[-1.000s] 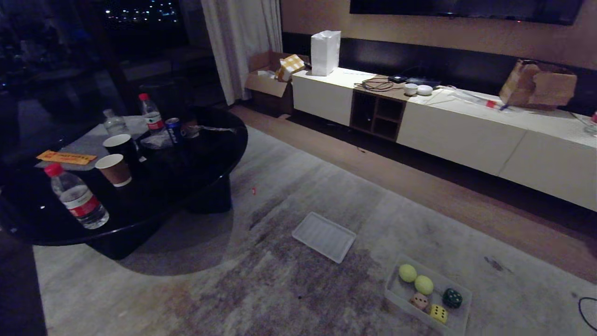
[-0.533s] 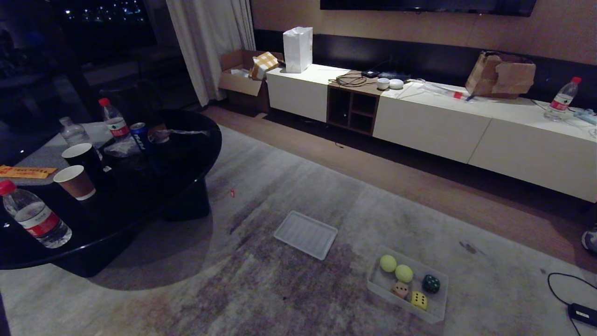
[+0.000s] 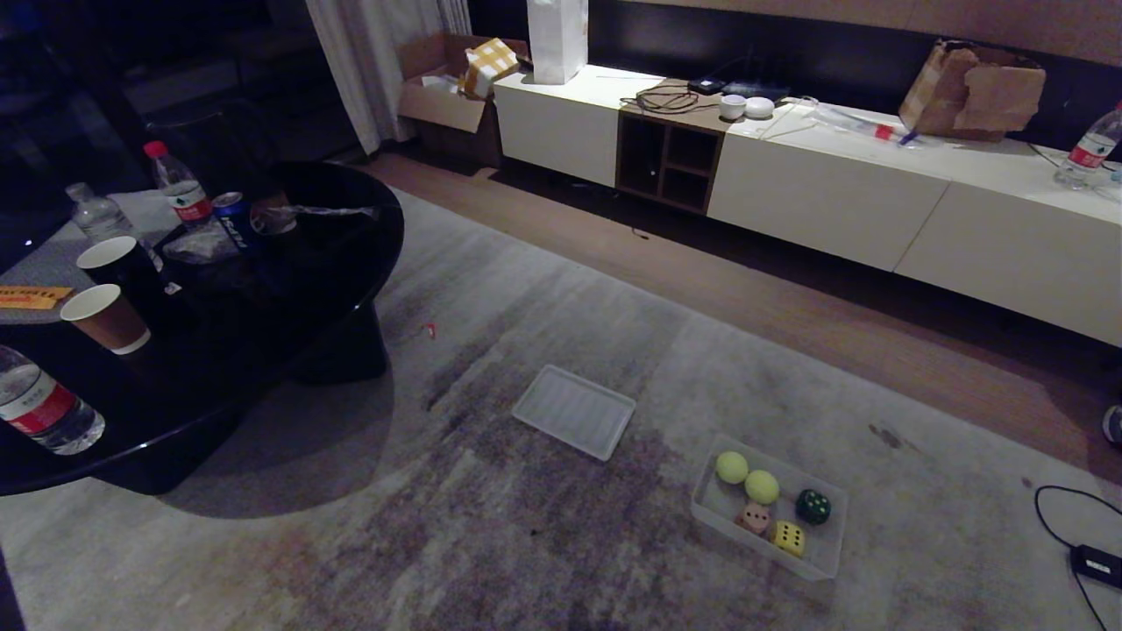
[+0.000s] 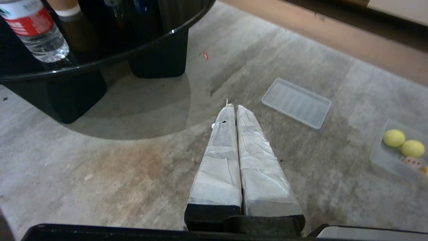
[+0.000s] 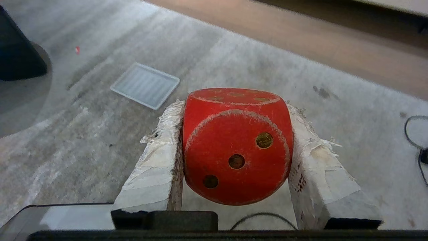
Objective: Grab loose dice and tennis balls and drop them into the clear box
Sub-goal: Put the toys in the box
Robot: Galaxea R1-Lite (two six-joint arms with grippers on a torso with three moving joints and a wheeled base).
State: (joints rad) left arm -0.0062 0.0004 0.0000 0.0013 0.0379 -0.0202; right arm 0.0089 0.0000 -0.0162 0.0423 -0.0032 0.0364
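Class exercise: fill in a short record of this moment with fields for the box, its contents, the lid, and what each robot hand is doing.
clear box: on the carpet, open
contents: two tennis balls, a pinkish-tan die, a yellow die, a dark green die
ribbed lid: flat on the carpet, apart from the box
right hand: clamped on a red die, above the carpet
left hand: shut, empty

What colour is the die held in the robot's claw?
Red with dark pips, clearest in the right wrist view.
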